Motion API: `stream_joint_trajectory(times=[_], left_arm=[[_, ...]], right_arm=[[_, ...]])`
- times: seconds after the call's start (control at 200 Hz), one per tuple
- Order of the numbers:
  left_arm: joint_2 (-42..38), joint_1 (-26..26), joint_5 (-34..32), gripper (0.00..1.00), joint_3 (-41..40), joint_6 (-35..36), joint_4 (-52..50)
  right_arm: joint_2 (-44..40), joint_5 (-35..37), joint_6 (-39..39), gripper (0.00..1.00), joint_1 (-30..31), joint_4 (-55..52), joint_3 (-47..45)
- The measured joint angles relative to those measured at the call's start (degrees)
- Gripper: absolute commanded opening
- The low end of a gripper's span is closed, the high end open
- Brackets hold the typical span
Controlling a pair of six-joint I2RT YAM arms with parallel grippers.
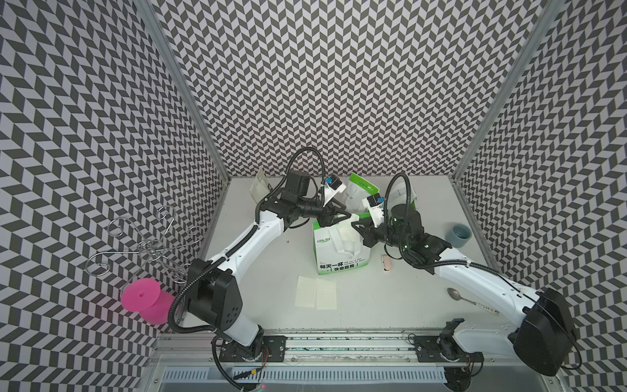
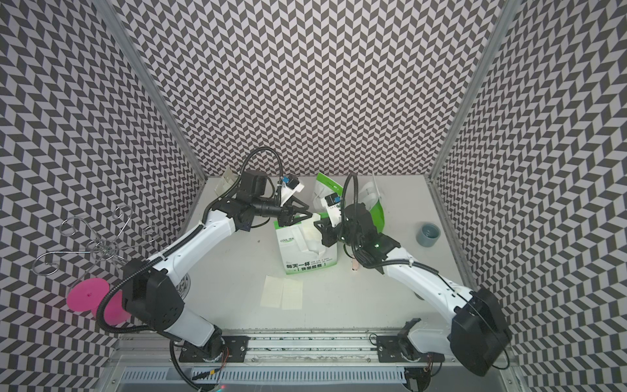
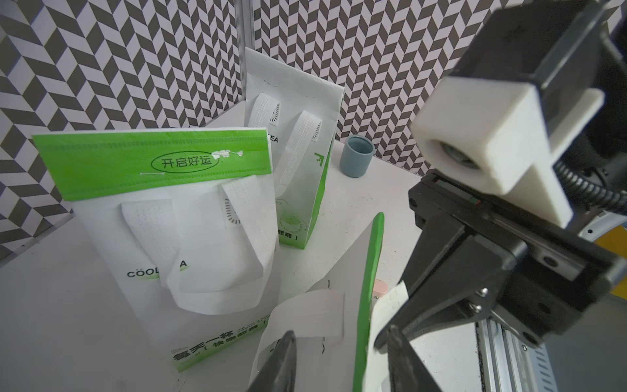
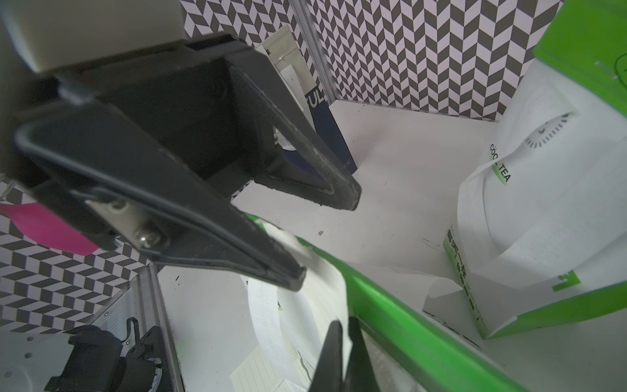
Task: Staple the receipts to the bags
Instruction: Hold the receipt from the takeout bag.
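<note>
Your right gripper (image 1: 354, 225) clamped a receipt (image 3: 385, 310) against the top edge of the green bag (image 1: 334, 253).
Your left gripper (image 1: 345, 215) straddled that edge, jaws partly apart; two loose receipts (image 1: 317, 292) lay on the table (image 1: 271, 268) nearby.

A: What sits on the table (image 1: 264, 258)?
B: A green-and-white bag (image 1: 339, 258) stands under the left gripper (image 1: 344, 213) and right gripper (image 1: 353, 225); two receipts (image 1: 317, 292) lie flat, side by side, nearer the robot's base.
A: Near the right gripper?
B: A stapler (image 1: 386, 263) close by; cup (image 1: 460, 235) and spoon (image 1: 458, 294) farther right.
</note>
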Motion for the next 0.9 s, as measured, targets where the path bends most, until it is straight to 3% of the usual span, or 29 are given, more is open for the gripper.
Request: stream_joint_trajectory(times=[0.085,0.205,0.27,0.426,0.641,0.896], left_arm=[[0.0,-0.1,-1.0,0.43,0.2,0.3,-0.7],[0.1,-0.1,-2.9,0.56,1.3,0.4,-2.4],[0.1,0.0,-3.4,0.58,1.8,0.7,-3.3],[0.2,-0.1,-4.0,0.57,1.9,0.7,-4.3],[0.9,-0.1,-4.0,0.44,3.1,1.2,-5.9],[1.0,-0.1,-4.3,0.49,3.1,1.9,-6.0]], right_arm=[[0.0,0.3,-0.1,0.00,0.0,0.0,0.0],[0.0,0.9,-0.1,0.00,0.0,-0.2,0.0],[0.0,1.1,-0.3,0.00,0.0,-0.2,0.0],[0.0,1.1,-0.5,0.00,0.0,-0.2,0.0],[0.7,1.0,-0.5,0.00,0.0,-0.2,0.2],[1.3,1.3,-0.5,0.00,0.0,-0.2,1.4]])
